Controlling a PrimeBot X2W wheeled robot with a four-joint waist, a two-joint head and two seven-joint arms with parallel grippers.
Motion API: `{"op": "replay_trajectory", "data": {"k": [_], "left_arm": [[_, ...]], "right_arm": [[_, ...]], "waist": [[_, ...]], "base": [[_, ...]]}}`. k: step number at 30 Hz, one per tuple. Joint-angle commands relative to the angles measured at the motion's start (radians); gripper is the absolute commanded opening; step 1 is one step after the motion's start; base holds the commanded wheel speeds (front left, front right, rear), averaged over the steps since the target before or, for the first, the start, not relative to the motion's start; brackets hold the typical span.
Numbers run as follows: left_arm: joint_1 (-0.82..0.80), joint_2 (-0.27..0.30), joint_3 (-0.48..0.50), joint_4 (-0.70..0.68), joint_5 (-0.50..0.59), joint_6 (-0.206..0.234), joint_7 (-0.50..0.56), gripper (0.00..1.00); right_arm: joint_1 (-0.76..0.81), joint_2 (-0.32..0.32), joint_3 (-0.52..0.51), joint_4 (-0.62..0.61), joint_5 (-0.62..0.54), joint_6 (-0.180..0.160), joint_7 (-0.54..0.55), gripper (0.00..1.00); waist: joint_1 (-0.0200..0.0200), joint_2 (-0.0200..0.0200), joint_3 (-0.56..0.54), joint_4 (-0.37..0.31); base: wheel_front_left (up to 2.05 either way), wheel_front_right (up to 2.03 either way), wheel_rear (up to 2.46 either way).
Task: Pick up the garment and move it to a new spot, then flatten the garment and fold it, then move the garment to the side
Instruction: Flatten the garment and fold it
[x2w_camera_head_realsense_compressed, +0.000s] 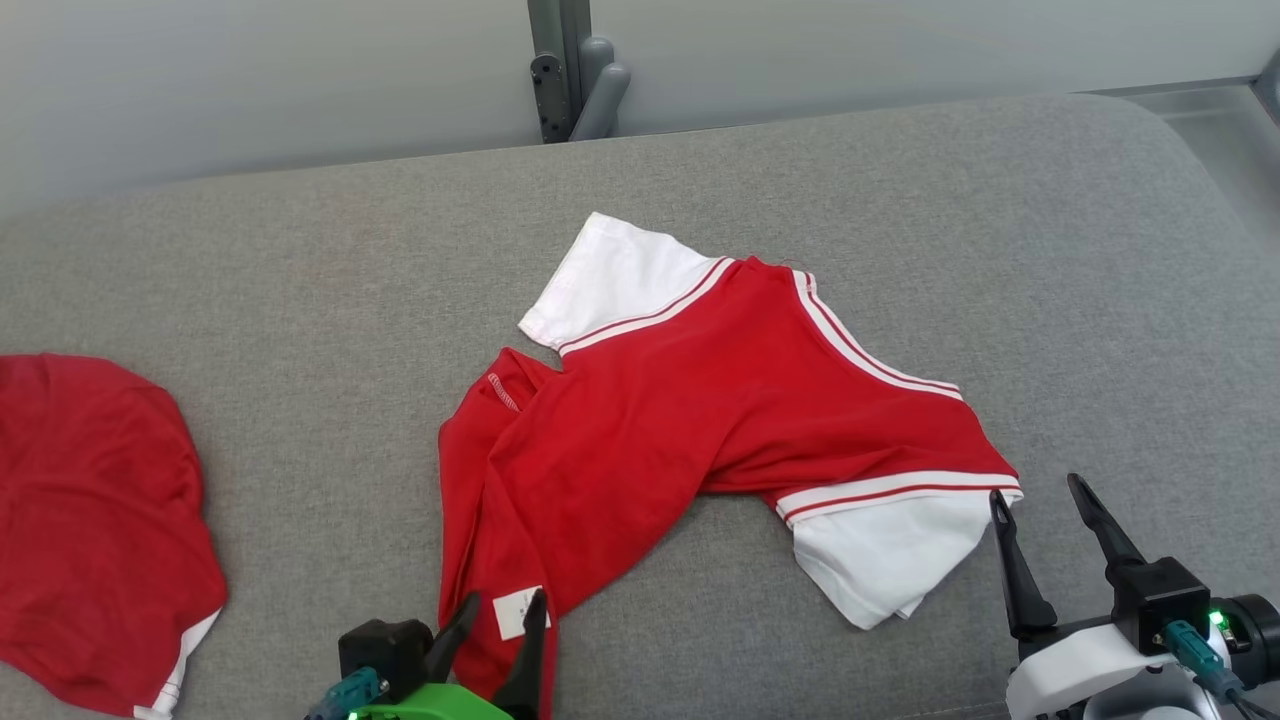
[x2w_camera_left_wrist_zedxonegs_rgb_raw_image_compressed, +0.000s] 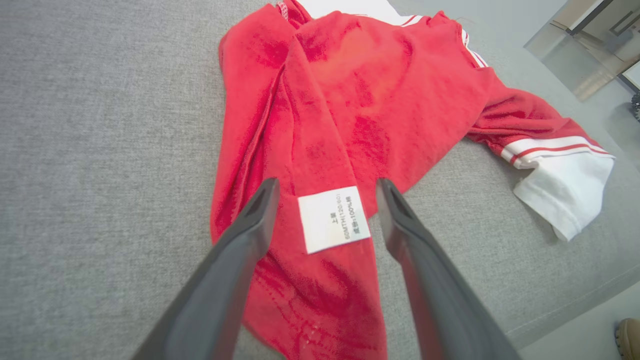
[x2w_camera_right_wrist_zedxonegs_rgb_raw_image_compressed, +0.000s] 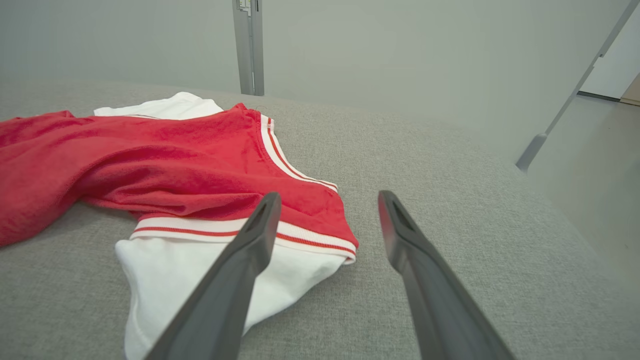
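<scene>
Dark left jaws apart astride label (x2w_camera_left_wrist_zedxonegs_rgb_raw_image_compressed: 334, 220) reading "100%" on red garment (x2w_camera_left_wrist_zedxonegs_rgb_raw_image_compressed: 350, 75); right jaws apart beside sleeve (x2w_camera_right_wrist_zedxonegs_rgb_raw_image_compressed: 165, 280).

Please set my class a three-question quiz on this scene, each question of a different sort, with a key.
1. True or false: the left end effector is shut on the garment.
2. What lies between the left end effector's fingers? A) a white label; B) a button; C) a zip.
3. Fill in: the right end effector is open, close to the garment's white ____.

Key: 1 false, it is open; 2 A; 3 sleeve.
</scene>
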Motion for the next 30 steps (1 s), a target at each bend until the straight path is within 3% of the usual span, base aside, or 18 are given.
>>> {"op": "replay_trajectory", "data": {"k": [1, 8, 14, 18, 20, 21, 22, 23, 24, 30], "left_arm": [[0.018, 0.007, -0.01, -0.039, 0.019, 0.016, 0.015, 1.0], [0.083, 0.023, -0.058, -0.167, 0.028, 0.069, 0.119, 1.0], [0.079, 0.031, -0.064, -0.092, 0.047, 0.092, 0.131, 1.0], [0.057, 0.019, -0.057, -0.021, 0.03, 0.081, 0.121, 0.99], [0.049, 0.01, -0.053, 0.016, 0.015, 0.07, 0.112, 0.75], [0.049, 0.01, -0.053, 0.016, 0.015, 0.07, 0.112, 0.75], [0.042, 0.008, -0.051, 0.033, 0.012, 0.065, 0.106, 0.4], [0.033, 0.008, -0.047, 0.046, 0.011, 0.061, 0.096, 0.16], [0.024, 0.007, -0.039, 0.055, 0.007, 0.06, 0.085, 0.0], [-0.03, 0.048, 0.007, 0.037, 0.013, 0.066, 0.051, 0.0]], "right_arm": [[0.01, -0.005, -0.001, -0.004, -0.002, -0.001, -0.003, 1.0], [0.001, -0.008, 0.004, -0.006, -0.002, -0.001, -0.003, 1.0], [-0.015, -0.005, 0.012, -0.002, 0.0, -0.001, -0.003, 1.0], [-0.019, -0.003, 0.009, -0.004, 0.002, -0.001, -0.003, 1.0], [-0.017, -0.002, 0.01, -0.002, 0.001, -0.001, -0.003, 1.0], [-0.017, -0.002, 0.01, -0.002, 0.001, -0.001, -0.003, 1.0], [-0.019, -0.002, 0.01, -0.001, 0.001, -0.001, -0.003, 1.0], [-0.02, -0.001, 0.009, 0.0, 0.001, -0.001, -0.003, 1.0], [-0.022, -0.001, 0.008, 0.002, 0.002, -0.001, -0.003, 1.0], [-0.025, 0.003, 0.011, 0.006, 0.001, -0.001, -0.003, 1.0]], "waist": [[0.0, -0.0001, 0.002, 0.008], [0.0, -0.0001, 0.01, 0.015], [0.0, -0.0001, 0.021, 0.01], [0.0, -0.0001, 0.029, 0.006], [0.0, -0.0001, 0.029, 0.003], [0.0, -0.0001, 0.029, 0.003], [0.0, -0.0001, 0.03, 0.001], [0.0, -0.0001, 0.031, -0.001], [0.0, -0.0001, 0.03, -0.003], [0.0, -0.0001, 0.025, -0.015]], "base": [[0.0, 0.0, 0.0], [0.0, 0.0, 0.0], [0.0, 0.0, 0.0], [0.0, 0.0, 0.0], [0.0, 0.0, 0.0], [0.0, 0.0, 0.0], [0.0, 0.0, 0.0], [0.0, 0.0, 0.0], [0.0, 0.0, 0.0], [0.0, 0.0, 0.0]]}}
